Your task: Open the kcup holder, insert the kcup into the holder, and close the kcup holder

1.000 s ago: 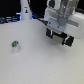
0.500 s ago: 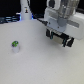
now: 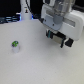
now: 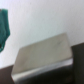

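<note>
While tool (image 3: pixel 59 39) hovers, kcup (image 3: pixel 15 47) lies well apart

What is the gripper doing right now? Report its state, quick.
Gripper: fingers apart, nothing between them, so it looks open and empty. The small white pod with a green top sits on the table, apart from it.

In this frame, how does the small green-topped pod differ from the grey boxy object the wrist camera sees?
The kcup is small and rounded, with a green top over white; the grey box is broad, flat-topped and straight-edged.
The kcup stands alone on the white table, away from the gripper; the grey box sits close under the wrist camera.
The kcup appears only in the exterior view, the box in both views.
</note>
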